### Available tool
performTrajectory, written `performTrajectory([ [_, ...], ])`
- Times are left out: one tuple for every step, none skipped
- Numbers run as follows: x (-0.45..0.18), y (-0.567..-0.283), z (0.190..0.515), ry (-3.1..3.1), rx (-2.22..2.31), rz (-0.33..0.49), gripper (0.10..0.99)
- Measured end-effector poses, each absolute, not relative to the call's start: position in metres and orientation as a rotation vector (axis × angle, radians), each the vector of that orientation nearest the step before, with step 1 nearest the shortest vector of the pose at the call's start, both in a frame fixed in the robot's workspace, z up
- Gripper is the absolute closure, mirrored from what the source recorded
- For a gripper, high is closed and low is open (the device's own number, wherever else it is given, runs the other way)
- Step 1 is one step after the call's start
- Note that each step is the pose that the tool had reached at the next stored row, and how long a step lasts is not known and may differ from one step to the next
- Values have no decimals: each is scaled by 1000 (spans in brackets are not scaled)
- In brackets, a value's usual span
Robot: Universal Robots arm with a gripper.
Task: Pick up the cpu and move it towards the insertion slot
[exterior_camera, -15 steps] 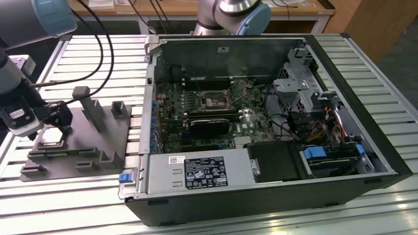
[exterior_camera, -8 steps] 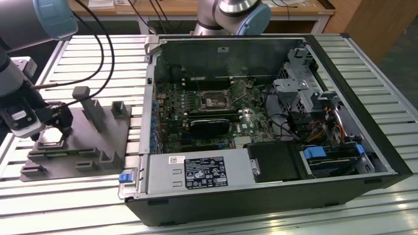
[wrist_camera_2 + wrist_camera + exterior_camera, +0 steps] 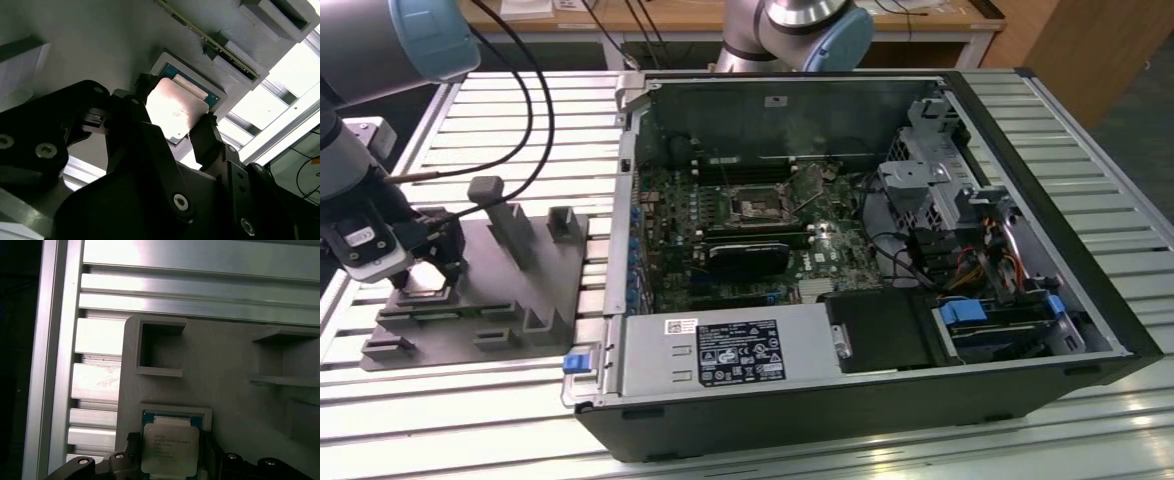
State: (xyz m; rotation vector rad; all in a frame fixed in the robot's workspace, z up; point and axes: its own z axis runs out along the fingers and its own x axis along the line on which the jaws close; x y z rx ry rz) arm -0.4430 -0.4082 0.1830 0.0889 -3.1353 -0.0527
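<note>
Two opposite edges of the cpu (image 3: 176,107) are straddled, but not yet pinched, by the dark fingers (image 3: 206,140) of the open gripper (image 3: 174,112). The chip lies flat, metal face up, at its shallow pocket in the grey fixture plate (image 3: 225,370). It is not yet lifted clear. An edge grip is judged to spare the face and underside. The insertion slot (image 3: 759,205) is found well apart, inside the open computer case (image 3: 1014,130), toward the exterior view's right.
</note>
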Motion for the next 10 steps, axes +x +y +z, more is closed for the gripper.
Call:
performTrajectory([
  [-443,-408,183,-3135,89,-53,478],
  [-443,-408,183,-3135,89,-53,478],
  [-443,-408,183,-3135,89,-53,478],
  [-443,-408,183,-3135,89,-53,490],
  [-443,-408,183,-3135,89,-53,545],
  [-443,-408,183,-3135,89,-53,545],
  [-443,-408,183,-3135,89,-53,545],
  [-443,-408,183,-3135,89,-53,545],
  [-443,-408,183,-3135,89,-53,545],
  [-443,-408,183,-3135,89,-53,545],
])
